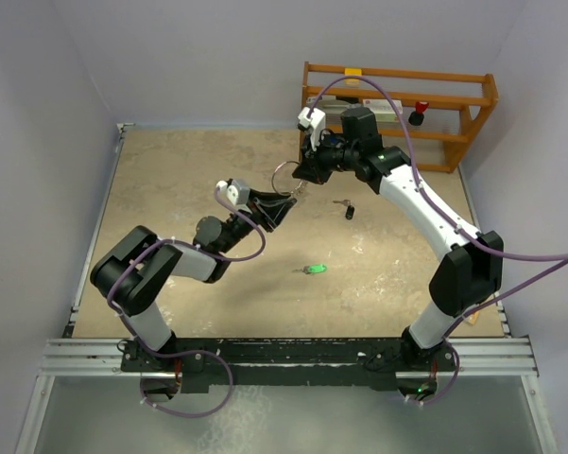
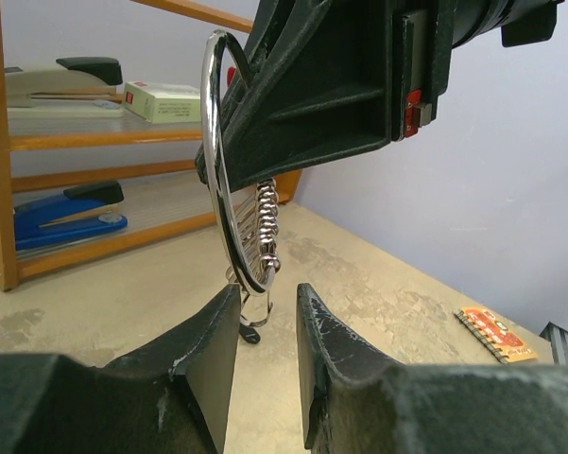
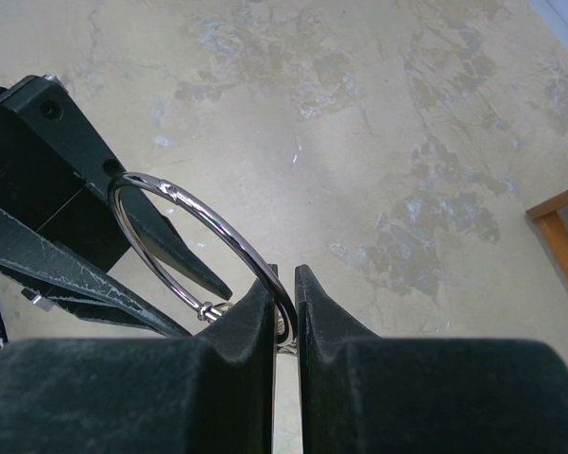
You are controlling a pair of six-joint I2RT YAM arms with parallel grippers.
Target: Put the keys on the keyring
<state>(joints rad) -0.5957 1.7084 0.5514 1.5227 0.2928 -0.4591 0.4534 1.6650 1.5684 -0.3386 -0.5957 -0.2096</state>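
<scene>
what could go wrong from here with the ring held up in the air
1. The right gripper pinches the keyring by its thin wire only; if the left gripper closes its open jaws off-centre, the ring may twist or slip out.
2. The green key and black key lie on the table; with both arms at the ring, neither looks free to fetch them.

The keyring point(image 2: 211, 132) is mirror-bright polished metal, the left pincer point(image 2: 267, 303) and right pincer point(image 3: 284, 284) matt black plastic scuffed pale at the edges, the table point(image 1: 189, 180) matt mottled beige like stone, and the shelf point(image 1: 397, 80) smooth orange-varnished wood.
</scene>
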